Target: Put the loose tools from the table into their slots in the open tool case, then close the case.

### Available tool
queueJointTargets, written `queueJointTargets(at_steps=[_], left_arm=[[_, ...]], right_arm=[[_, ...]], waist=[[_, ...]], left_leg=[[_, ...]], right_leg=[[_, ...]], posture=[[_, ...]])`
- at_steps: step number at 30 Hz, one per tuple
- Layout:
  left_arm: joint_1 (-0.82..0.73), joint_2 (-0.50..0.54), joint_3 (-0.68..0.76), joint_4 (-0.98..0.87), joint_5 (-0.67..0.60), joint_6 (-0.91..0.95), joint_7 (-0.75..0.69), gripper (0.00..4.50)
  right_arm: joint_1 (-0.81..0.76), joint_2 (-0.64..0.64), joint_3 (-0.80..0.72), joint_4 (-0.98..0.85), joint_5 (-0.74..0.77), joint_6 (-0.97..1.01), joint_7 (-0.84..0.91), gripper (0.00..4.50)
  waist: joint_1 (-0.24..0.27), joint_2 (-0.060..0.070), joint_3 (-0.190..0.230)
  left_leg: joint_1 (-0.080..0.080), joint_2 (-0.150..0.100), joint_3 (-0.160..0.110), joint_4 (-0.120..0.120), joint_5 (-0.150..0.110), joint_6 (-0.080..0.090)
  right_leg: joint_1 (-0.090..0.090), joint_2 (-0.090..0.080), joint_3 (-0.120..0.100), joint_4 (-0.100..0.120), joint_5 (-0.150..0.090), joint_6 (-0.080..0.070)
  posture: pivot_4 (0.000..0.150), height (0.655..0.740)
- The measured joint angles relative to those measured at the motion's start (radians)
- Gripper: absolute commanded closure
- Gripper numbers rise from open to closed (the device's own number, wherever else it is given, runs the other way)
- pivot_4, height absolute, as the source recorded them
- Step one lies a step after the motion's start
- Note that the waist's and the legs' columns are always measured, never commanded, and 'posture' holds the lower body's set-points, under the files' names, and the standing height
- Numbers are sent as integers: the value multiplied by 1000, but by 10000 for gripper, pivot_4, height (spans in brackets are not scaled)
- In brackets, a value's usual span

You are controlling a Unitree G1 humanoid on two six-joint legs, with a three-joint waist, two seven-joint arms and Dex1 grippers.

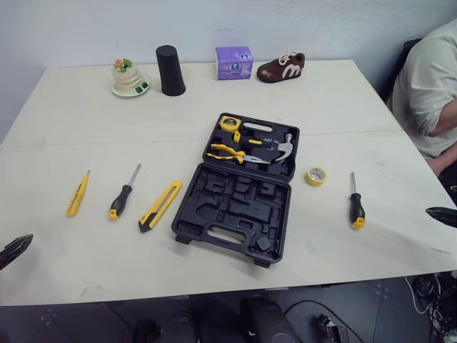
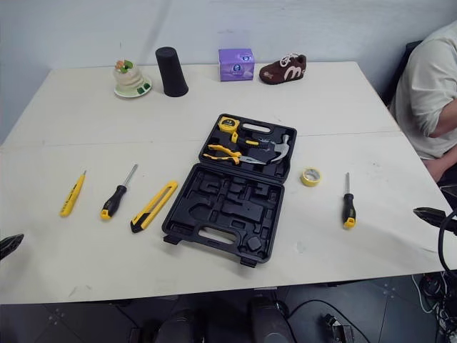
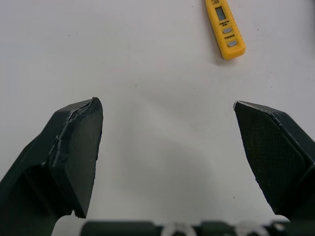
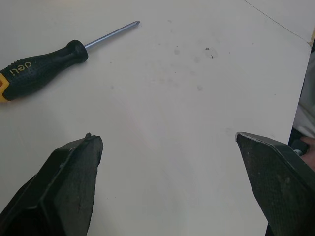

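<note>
The open black tool case (image 1: 235,207) lies mid-table; its far half holds a tape measure (image 1: 229,122), pliers (image 1: 227,151) and a hammer (image 1: 280,147). To its left lie a yellow utility knife (image 1: 160,206), a black-handled screwdriver (image 1: 123,193) and a yellow tester pen (image 1: 77,194). On its right are a yellow tape roll (image 1: 315,176) and a second screwdriver (image 1: 355,201). My left gripper (image 3: 167,105) hovers open over bare table near the tester pen (image 3: 224,27). Near the table's right edge my right gripper (image 4: 167,137) is open, beside that screwdriver (image 4: 44,69).
Along the far edge stand a small figurine on a dish (image 1: 128,78), a black cup (image 1: 170,70), a purple box (image 1: 234,63) and a brown shoe (image 1: 281,67). A person (image 1: 432,86) sits at the table's right side.
</note>
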Motion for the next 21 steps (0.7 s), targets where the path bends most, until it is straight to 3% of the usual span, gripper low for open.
queueJointTargets(at_steps=[7, 18, 19, 21], left_arm=[[-41, 0, -109, -35, 45, -14, 21, 710], [-98, 11, -149, 8, 71, -34, 20, 710], [-107, 13, -154, 12, 75, -36, 19, 710], [-119, 24, -166, 12, 78, -45, 14, 710]], right_arm=[[23, 2, 1, -42, 0, 18, 2, 0], [82, 17, -24, -115, 0, 17, -45, 0], [95, 26, -28, -121, -1, 12, -52, 0], [117, 44, -28, -124, -8, 6, -60, 0]], waist=[[6, 0, 0], [5, 0, 0], [5, 3, 2], [-6, 6, 3]], left_leg=[[0, 0, 0, 0, 1, -1], [1, 0, 2, 0, 0, -1], [-4, -6, -8, -2, 1, 1], [1, -15, -38, -13, 7, 7]], right_leg=[[0, 0, 0, 1, 0, 0], [0, 1, 0, 1, 0, 0], [9, -2, -10, -4, 0, 1], [35, -15, -42, -18, -1, 2]], posture=[[1500, 7304], [1500, 7304], [1500, 7304], [1500, 7296]])
